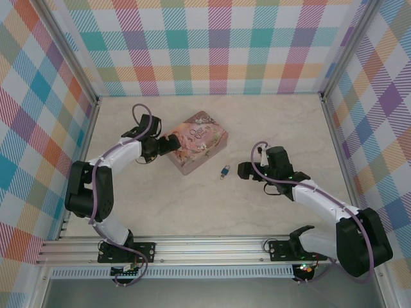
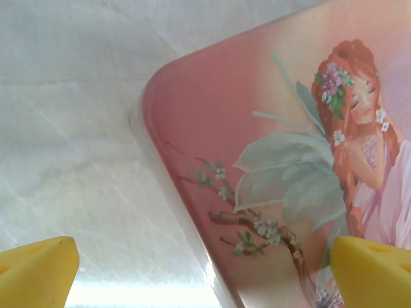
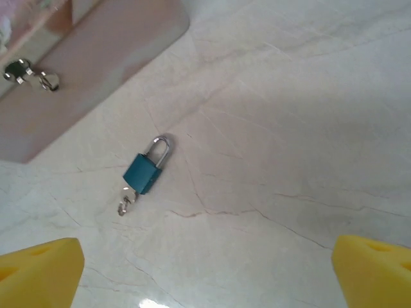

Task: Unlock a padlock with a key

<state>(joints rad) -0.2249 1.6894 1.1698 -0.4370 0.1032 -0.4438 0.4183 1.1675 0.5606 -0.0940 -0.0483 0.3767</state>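
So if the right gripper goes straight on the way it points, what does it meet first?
Probably the blue padlock lying just ahead of the right gripper, though depth is unclear.

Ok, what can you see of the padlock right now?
The padlock is tiny, with a blue body and a thin silvery shackle that looks closed. It lies flat on the pale table, apart from the pink tin, with nothing holding it. A small silvery key sits at its base, seemingly in the keyhole.
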